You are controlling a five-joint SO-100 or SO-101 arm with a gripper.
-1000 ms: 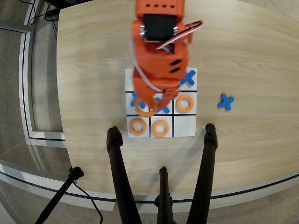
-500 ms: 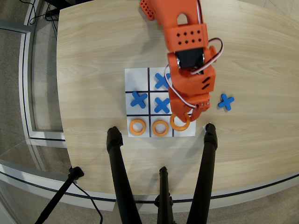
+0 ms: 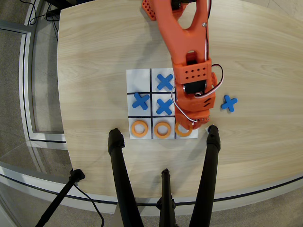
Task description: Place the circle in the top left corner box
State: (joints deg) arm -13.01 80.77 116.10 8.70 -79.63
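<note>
Orange plastic arm reaches down the overhead view from the top edge; its two-finger gripper [image 3: 188, 125] sits low over the bottom right cell of the white 3x3 board with black grid lines [image 3: 137, 78]. Flat orange ring with a round hole [image 3: 183, 129] lies partly under the fingertips in that cell, only its lower arc visible. Jaw opening is hidden by the wrist body: cannot tell whether the fingers grip the ring or merely stand over it. To the gripper's left in the same row lie two more flat orange rings, one in the middle cell [image 3: 162, 129] and one in the corner cell [image 3: 139, 128]. Up and left of the gripper are three blue X-shaped pieces: centre cell [image 3: 164, 106], left middle cell [image 3: 140, 100], top middle cell [image 3: 164, 82]. The plain white corner cell at the board's top left [image 3: 138, 80] is bare, well apart from the gripper. A fourth blue X [image 3: 229, 103] lies off the board on the pale wood-grain tabletop [image 3: 94, 56], up and right of the gripper. Just right of the fingertips stands a black tripod leg [image 3: 211, 142]; open wood beyond it to the rounded table edge.
</note>
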